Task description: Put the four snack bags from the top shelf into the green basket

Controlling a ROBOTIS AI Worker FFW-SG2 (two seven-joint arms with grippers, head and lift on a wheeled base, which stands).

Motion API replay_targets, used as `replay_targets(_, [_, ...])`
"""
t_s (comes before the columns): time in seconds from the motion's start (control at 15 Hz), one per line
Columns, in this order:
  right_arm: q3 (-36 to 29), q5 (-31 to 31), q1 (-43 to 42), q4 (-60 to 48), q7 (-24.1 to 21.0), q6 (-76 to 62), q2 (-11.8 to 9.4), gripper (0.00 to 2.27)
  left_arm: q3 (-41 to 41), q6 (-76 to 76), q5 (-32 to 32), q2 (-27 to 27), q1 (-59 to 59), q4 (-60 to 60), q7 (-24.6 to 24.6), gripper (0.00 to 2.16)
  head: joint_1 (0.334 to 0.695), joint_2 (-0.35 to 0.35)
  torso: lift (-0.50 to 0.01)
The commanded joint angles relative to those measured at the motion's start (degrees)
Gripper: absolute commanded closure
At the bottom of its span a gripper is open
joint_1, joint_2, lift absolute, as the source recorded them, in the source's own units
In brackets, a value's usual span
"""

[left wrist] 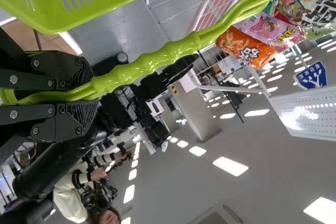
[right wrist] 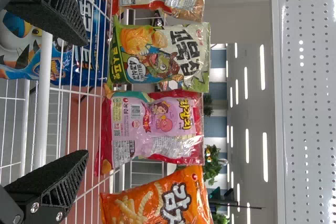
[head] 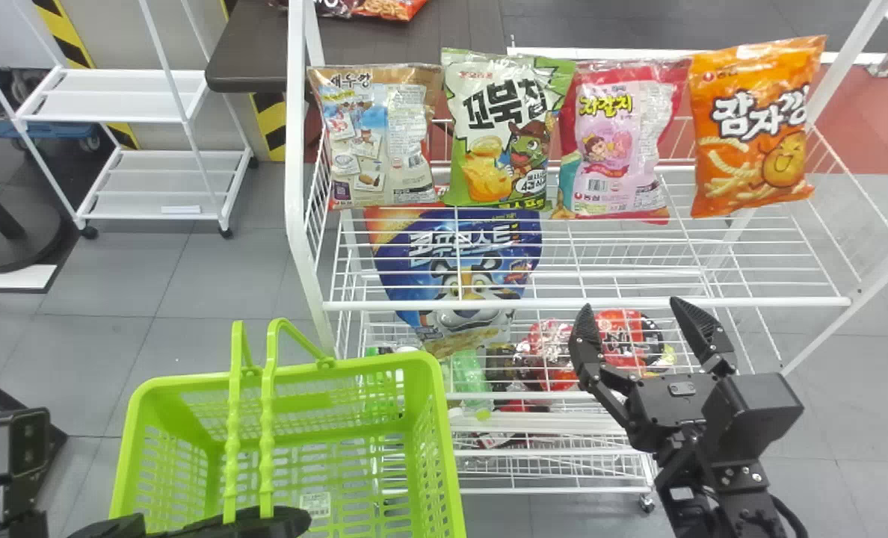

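With parted jaws, the right gripper (head: 631,302) could, by overreaching, tip the four snack bags (head: 500,134) off the top shelf (head: 489,305) near its back edge, while the left gripper (left wrist: 93,94) has its jaws clenched on the green basket's (head: 384,363) handle (left wrist: 152,59).

Lime-green plastic basket (head: 384,362) front L, white metal wire rack (head: 788,302) behind

Top shelf, L to R: tan/blue foil bag (head: 384,138), green/white foil bag (head: 496,131), pink/red foil bag (head: 620,142), orange foil bag (head: 758,123). Black L gripper (head: 212,524) at bkt's green handles (head: 268,418). Black R gripper (head: 631,305) in front of rack, fingers apart.
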Motion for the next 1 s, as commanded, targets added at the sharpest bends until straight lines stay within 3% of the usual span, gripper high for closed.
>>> replay_targets(0.0, [0.7,0.2,-0.3,0.3,0.0,0.0,0.0,0.07,0.0,0.0,0.3,0.3,0.0,0.2,-0.6,2.15,0.695,0.018,0.0])
replay_targets(0.6, [3.1,0.6,-3.0,2.7,-0.3,0.0,0.1,0.07,-0.1,-1.4,1.2,1.2,0.2,1.9,-0.6,2.15,0.695,0.069,0.0])
replay_targets(0.93, [7.8,0.6,-14.5,12.2,-0.9,0.7,0.2,0.08,-1.0,-2.6,1.4,1.7,0.1,3.6,-0.6,2.15,0.695,0.1,0.0])
